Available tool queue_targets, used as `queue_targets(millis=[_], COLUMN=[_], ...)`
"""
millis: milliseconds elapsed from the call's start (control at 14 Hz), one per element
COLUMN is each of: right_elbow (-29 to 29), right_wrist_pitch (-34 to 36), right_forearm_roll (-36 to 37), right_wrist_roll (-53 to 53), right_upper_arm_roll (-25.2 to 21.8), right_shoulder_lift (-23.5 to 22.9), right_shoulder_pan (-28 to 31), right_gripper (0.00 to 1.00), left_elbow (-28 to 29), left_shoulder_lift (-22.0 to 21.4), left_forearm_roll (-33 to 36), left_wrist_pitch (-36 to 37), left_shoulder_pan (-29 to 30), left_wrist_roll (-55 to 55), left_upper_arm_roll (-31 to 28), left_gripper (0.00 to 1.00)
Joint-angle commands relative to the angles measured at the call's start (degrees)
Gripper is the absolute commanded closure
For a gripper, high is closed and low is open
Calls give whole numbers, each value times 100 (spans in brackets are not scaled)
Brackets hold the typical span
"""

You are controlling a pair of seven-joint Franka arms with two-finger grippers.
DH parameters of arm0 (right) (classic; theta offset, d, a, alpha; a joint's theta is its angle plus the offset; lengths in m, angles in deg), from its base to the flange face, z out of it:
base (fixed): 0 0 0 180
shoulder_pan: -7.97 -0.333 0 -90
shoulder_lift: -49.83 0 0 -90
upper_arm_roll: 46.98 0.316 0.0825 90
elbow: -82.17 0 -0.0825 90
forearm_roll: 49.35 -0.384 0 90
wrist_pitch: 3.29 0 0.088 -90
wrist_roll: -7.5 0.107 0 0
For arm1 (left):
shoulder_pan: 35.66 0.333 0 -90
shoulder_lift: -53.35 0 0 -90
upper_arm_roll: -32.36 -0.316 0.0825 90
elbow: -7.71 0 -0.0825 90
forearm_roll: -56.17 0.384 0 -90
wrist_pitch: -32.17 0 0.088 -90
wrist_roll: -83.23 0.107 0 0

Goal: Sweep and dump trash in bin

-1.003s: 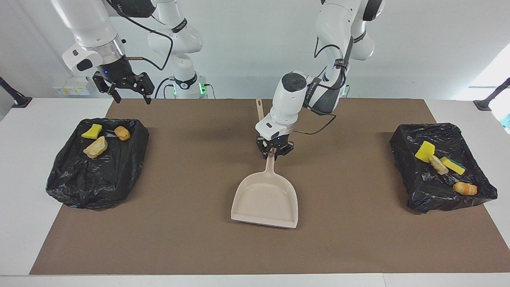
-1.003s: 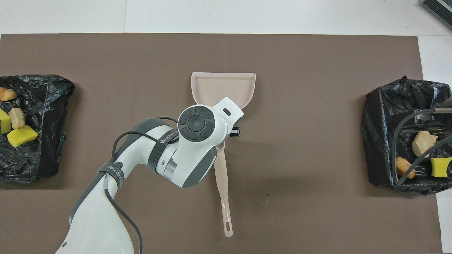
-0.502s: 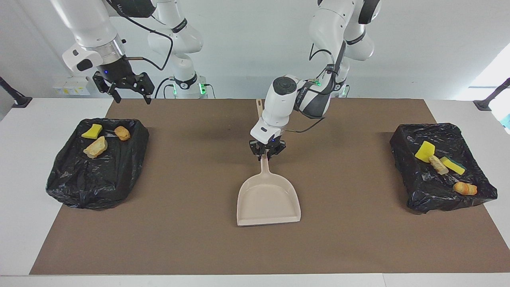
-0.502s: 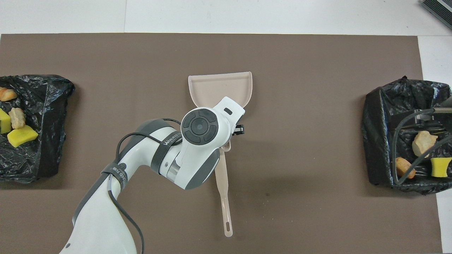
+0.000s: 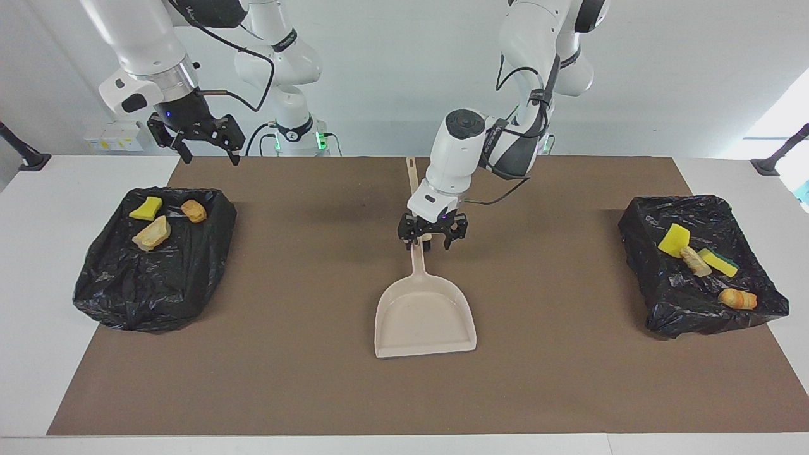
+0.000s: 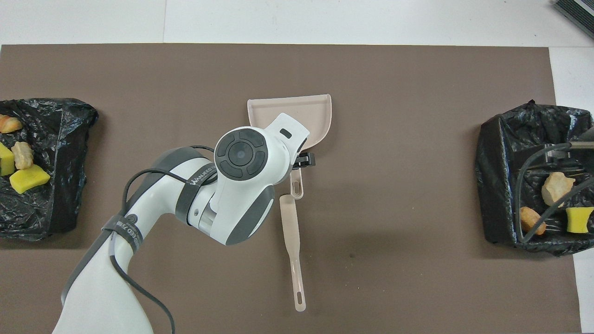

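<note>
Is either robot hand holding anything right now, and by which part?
Nothing is held. The left gripper stands open over the dustpan handle; the right gripper waits open, empty.

Bins (image 5: pixel 155 278) (image 5: pixel 701 303): two, each lined in black plastic, one at each end of the counter (image 5: pixel 556 392).
Scraps: seven. Three (image 5: pixel 153 222) lie in the bin at the right arm's end; four (image 5: pixel 698 260), apparently, in the other, where pieces overlap.
Dustpan (image 5: pixel 425 316): one.
Brush (image 6: pixel 292 241): one.
Hands: two (image 5: pixel 432 235) (image 5: pixel 194 136).
</note>
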Motion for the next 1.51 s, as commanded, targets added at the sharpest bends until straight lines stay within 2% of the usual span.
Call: queue_targets(millis=[0, 287, 573, 1075, 1434], right_elbow=[-41, -41, -32, -41, -41], right_wrist_pitch=[-51, -51, -51, -51, -51], right_forearm_roll=[-9, -9, -9, -9, -9], right_wrist_roll=[81, 81, 81, 81, 81], right_upper_arm_roll=[48, 48, 48, 48, 39], right_shoulder_lift=[49, 49, 49, 49, 49], right_shoulder_pan=[50, 50, 50, 50, 50], right_gripper=[0, 0, 0, 0, 0], left_elbow=[22, 40, 75, 84, 84], left_shoulder_lift=[-285, -917, -1322, -1797, -1999], left_forearm_roll=[-10, -10, -19, -27, -27], left_wrist_pitch=[368, 1316, 2222, 3172, 3542], left_shoulder_pan=[236, 728, 1238, 2284, 2856], left_wrist_roll=[141, 1009, 1968, 3593, 4447], left_upper_arm_roll=[-17, -17, -17, -17, -26], left_gripper=[0, 0, 0, 0, 0])
